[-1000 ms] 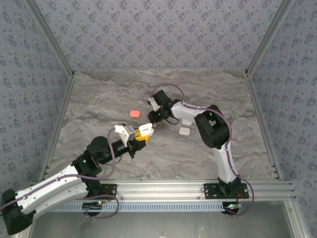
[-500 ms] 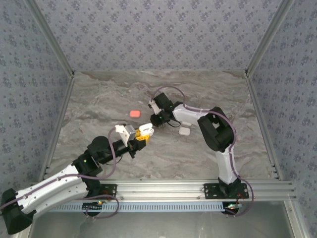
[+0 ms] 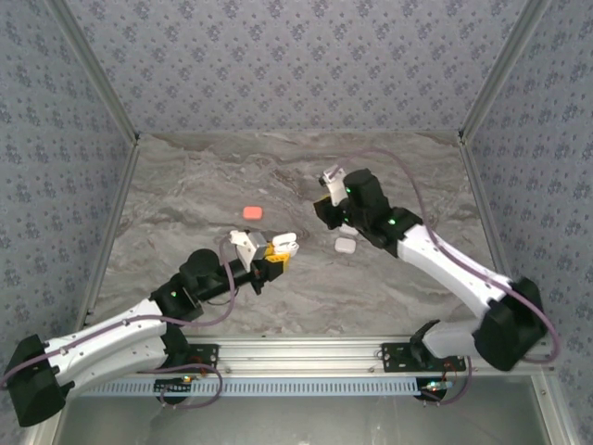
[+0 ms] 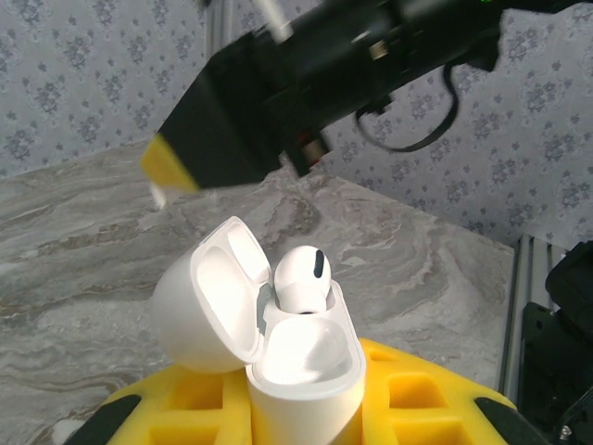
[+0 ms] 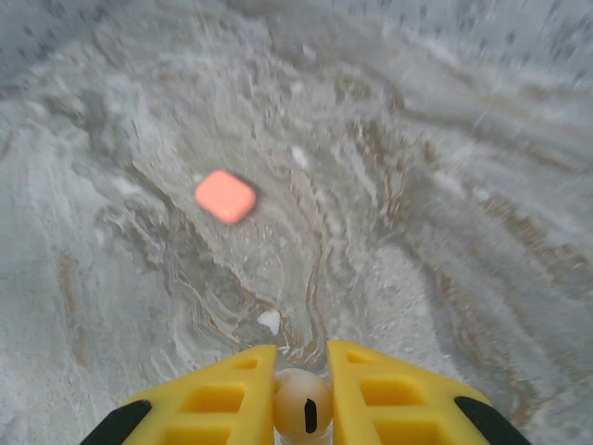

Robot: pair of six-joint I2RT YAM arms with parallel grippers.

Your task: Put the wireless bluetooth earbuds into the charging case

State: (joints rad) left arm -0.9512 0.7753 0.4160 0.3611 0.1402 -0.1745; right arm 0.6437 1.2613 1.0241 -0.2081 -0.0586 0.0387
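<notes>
My left gripper (image 4: 306, 413) (image 3: 276, 254) is shut on the white charging case (image 4: 306, 371) (image 3: 283, 246), which it holds upright with the lid (image 4: 206, 297) swung open. One white earbud (image 4: 302, 276) sits in the far socket and the near socket is empty. My right gripper (image 5: 303, 394) (image 3: 321, 213) is shut on another white earbud (image 5: 303, 405), pinched between its yellow fingers (image 5: 222, 399) above the table. In the left wrist view the right gripper (image 4: 176, 167) hangs just above and beyond the open case.
An orange-red rounded case (image 3: 252, 212) (image 5: 225, 196) lies on the marble table (image 3: 185, 195). Two closed white cases (image 3: 346, 246) (image 3: 348, 228) lie beneath the right arm. A small white fleck shows in the marble below the right gripper.
The right gripper has closed on an earbud, lifted off the table and swung back right. The left arm has carried the open case slightly right and forward.
</notes>
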